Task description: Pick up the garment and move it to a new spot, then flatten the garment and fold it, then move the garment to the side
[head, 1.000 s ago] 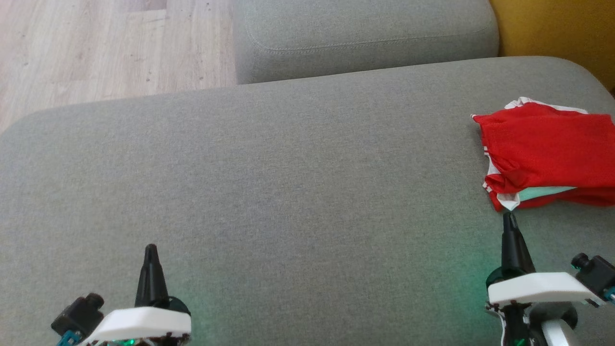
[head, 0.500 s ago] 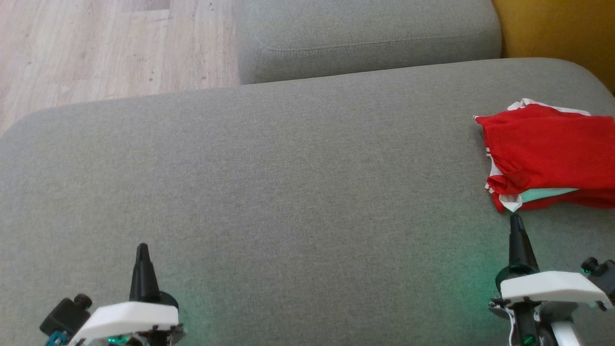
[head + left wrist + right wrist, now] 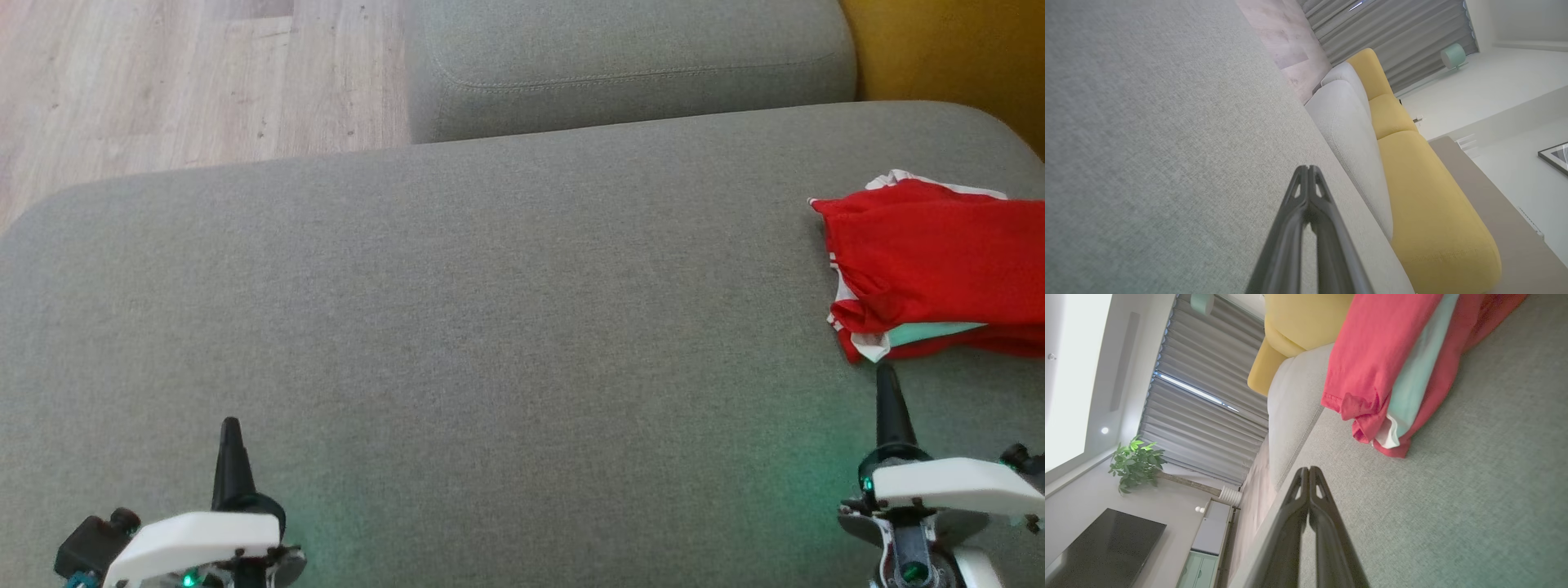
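Garment (image 3: pixel 939 253) folded on grey cushion (image 3: pixel 490 327), left end effector (image 3: pixel 231 423) closed, empty, right end effector (image 3: pixel 886 371) likewise, near garment.

Big grey fabric seat cushion (image 3: pixel 490 327) spans foreground. Second grey cushion (image 3: pixel 629 65) butts against its far edge, stitched seam along front. Yellow cushion (image 3: pixel 947 57) just beside that, far right. Light wood-plank floor (image 3: pixel 163 82) far left.
Left wrist view: grey pleated curtains (image 3: pixel 1392 36), mint-green round object (image 3: pixel 1452 56) near them, framed picture (image 3: pixel 1555 157) on white wall.
Right wrist view: potted plant (image 3: pixel 1137 463), dark TV screen (image 3: pixel 1102 547), pale cabinet (image 3: pixel 1208 547) with mint doors, lit ceiling spot (image 3: pixel 1105 430).
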Controlling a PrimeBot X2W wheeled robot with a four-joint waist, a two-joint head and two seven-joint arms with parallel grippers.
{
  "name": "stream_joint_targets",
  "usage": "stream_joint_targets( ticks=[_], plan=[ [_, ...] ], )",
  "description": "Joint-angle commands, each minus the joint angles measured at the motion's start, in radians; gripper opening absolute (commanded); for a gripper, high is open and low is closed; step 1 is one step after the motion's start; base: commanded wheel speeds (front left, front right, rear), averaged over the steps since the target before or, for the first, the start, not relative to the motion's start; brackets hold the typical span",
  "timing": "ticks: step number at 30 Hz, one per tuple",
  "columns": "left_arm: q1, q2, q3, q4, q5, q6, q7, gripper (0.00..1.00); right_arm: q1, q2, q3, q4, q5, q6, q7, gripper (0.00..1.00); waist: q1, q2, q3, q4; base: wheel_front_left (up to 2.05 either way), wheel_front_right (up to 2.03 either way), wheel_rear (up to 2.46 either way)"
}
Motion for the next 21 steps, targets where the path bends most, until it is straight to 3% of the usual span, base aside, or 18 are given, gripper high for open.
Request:
stream_joint_targets(
  ticks=[1, 21],
  plan=[
    [-0.061, 0.009, 0.028, -0.027, -0.028, -0.008, 0.006, 0.0, -0.061, -0.02, 0.005, -0.041, 0.031, 0.004, 0.012, 0.0, 0.0, -0.0001, 0.0, 0.001, 0.0, 0.0, 0.0],
    [-0.083, 0.008, 0.076, -0.023, -0.239, -0.019, 0.069, 0.0, -0.074, -0.02, -0.025, -0.047, 0.261, 0.005, 0.072, 0.0, 0.0, -0.0001, -0.002, 0.011, 0.0, 0.0, 0.0]
  ],
)
